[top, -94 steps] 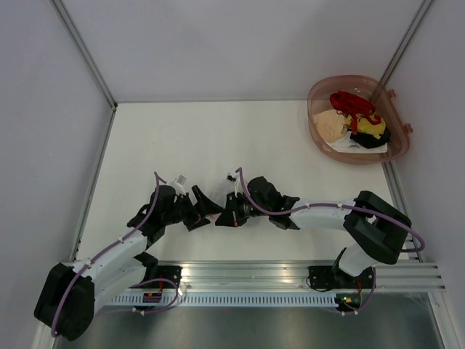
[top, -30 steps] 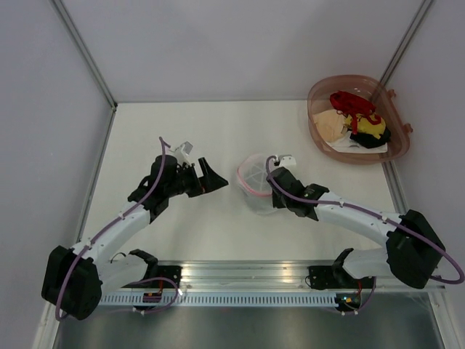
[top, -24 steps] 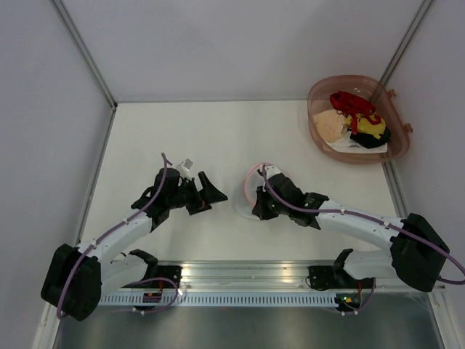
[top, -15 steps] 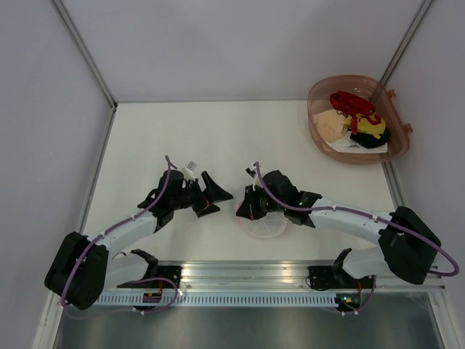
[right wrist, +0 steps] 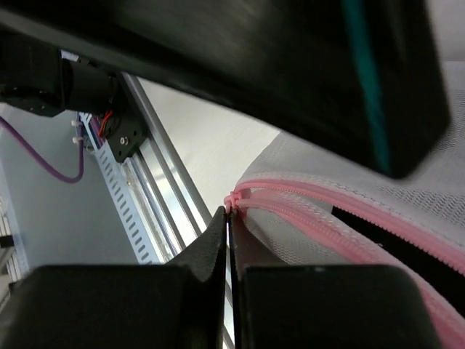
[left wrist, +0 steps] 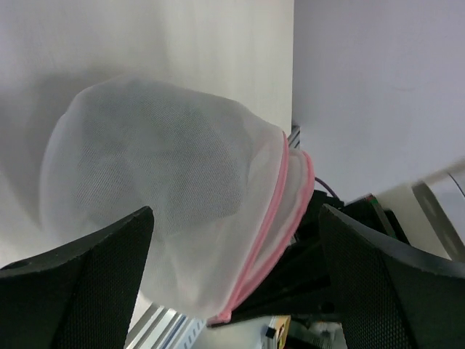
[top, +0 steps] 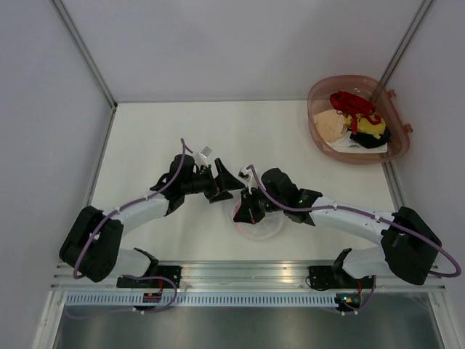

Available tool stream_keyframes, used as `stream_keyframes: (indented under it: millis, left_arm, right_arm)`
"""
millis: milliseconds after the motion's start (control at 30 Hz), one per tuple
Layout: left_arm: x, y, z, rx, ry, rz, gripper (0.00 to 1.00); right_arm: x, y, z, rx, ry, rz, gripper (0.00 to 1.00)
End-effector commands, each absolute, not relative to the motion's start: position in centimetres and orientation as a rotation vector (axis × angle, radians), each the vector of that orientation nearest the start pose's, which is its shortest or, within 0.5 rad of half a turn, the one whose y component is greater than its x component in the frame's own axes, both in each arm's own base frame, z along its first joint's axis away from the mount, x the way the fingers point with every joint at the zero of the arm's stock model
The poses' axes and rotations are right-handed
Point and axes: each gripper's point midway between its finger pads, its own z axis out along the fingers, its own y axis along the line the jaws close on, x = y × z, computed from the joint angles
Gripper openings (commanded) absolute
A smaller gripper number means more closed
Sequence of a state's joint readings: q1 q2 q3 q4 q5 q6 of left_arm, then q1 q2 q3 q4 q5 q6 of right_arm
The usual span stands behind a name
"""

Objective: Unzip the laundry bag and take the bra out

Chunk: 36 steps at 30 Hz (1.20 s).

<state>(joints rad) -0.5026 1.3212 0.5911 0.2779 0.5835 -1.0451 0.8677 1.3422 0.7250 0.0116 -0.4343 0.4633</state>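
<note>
Two robot arms meet over the white counter (top: 182, 131). The right hand (top: 249, 209), fingers pressed together, pinches the end of the pink zipper rim (right wrist: 327, 207) of the laundry bag (top: 260, 224) at the counter's near middle. The left hand (top: 227, 186) hangs spread wide just beside the bag.

The laundry bag (top: 261, 225), a small rounded pouch of white translucent mesh, hangs from the right hand over the white table (top: 182, 138) near its front edge. Its mesh domes outward. A pink zipper rim (right wrist: 320, 190) curves round one side.
</note>
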Motion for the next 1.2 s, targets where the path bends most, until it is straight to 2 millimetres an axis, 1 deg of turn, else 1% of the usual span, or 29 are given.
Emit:
stream_keyframes:
  millis: [0,33,67,100,133,233,300,333,367,400,500,567,600,633,667,700,767,800,833,1000,1067,1100,1133,1167]
  left_arm:
    - [23.9,-30.7,17.2,0.197,2.223,-1.61,0.97]
    - [23.1,-31.0,16.4,0.244,2.285,-1.61,0.96]
    - [22.7,-32.0,17.7,0.341,2.268,-1.628,0.96]
    - [22.6,-32.3,17.2,0.396,2.274,-1.603,0.96]
    - [22.1,-32.6,17.3,0.427,2.27,-1.607,0.96]
    - [21.9,-32.8,18.4,0.502,2.215,-1.612,0.96]
    - [21.2,-32.9,19.1,0.59,2.174,-1.651,0.96]
    - [20.5,-32.9,19.3,0.637,2.17,-1.691,0.96]
    - [20.1,-33.0,19.5,0.664,2.175,-1.708,0.96]
    - [19.9,-32.9,19.2,0.698,2.179,-1.704,0.96]
    - [19.5,-32.7,17.6,0.713,2.273,-1.657,0.94]
    - [19.6,-32.6,16.8,0.703,2.306,-1.64,0.87]
    - [19.4,-32.6,16.5,0.705,2.315,-1.64,0.82]
    - [19.3,-32.6,16.3,0.705,2.325,-1.645,0.68]
    - [19.3,-32.6,16.2,0.705,2.33,-1.648,0.6]
    - [19.3,-32.5,16.0,0.703,2.338,-1.646,0.44]
    - [19.4,-32.6,15.6,0.696,2.353,-1.642,0.28]
    - [19.4,-32.5,15.4,0.685,2.369,-1.631,0.11]
    - [19.5,-32.6,15.3,0.682,2.37,-1.626,0.02]
    - [20.2,-32.4,15.1,0.655,2.387,-1.566,0.02]
    - [21.1,-32.1,14.6,0.604,2.411,-1.487,0.02]
    - [21.6,-31.9,14.7,0.576,2.408,-1.451,0.02]
    - [22.8,-31.2,14.0,0.504,2.428,-1.357,0.02]
    - [23.5,-30.7,13.8,0.44,2.443,-1.31,0.02]
  right_arm:
    - [15.4,33.8,15.2,-0.936,2.12,1.225,0.0]
    - [15.1,33.7,15.2,-0.968,2.113,1.236,0.0]
    - [14.8,33.5,15.3,-1.005,2.111,1.228,0.0]
    - [14.7,33.4,15.2,-1.025,2.11,1.226,0.0]
    - [14.6,33.2,15.3,-1.034,2.121,1.212,0.01]
    - [15.1,32.6,14.9,-1.027,2.16,1.148,0.0]
    - [15.1,32.4,14.6,-1.039,2.177,1.125,0.01]
    - [15.2,32.2,14.5,-1.03,2.194,1.105,0.01]
    - [15.6,32.1,14.6,-1.015,2.198,1.076,0.0]
    - [15.7,31.9,14.6,-1.017,2.2,1.064,0.01]
    - [16.1,31.7,14.9,-1.004,2.206,1.03,0.01]
    - [16.3,31.7,15.0,-0.995,2.208,1.02,0.0]
    - [16.7,31.5,15.0,-0.977,2.211,0.995,0.0]
    - [16.9,31.4,14.9,-0.961,2.222,0.98,0.01]
    - [17.0,31.3,14.8,-0.955,2.23,0.966,0.0]
    - [17.2,31.3,14.8,-0.946,2.234,0.951,0.0]
    - [17.4,31.2,14.7,-0.935,2.241,0.94,0.01]
    - [17.4,31.2,14.7,-0.932,2.243,0.932,0.01]
    - [17.5,31.1,14.7,-0.923,2.247,0.929,0.01]
    - [17.6,30.8,14.9,-0.902,2.244,0.919,0.01]
    - [17.5,30.7,15.1,-0.898,2.241,0.921,0.01]
    - [17.5,30.7,14.9,-0.895,2.248,0.918,0.0]
    - [17.5,30.5,14.9,-0.887,2.25,0.912,0.0]
    - [17.4,30.5,14.8,-0.884,2.256,0.913,0.0]
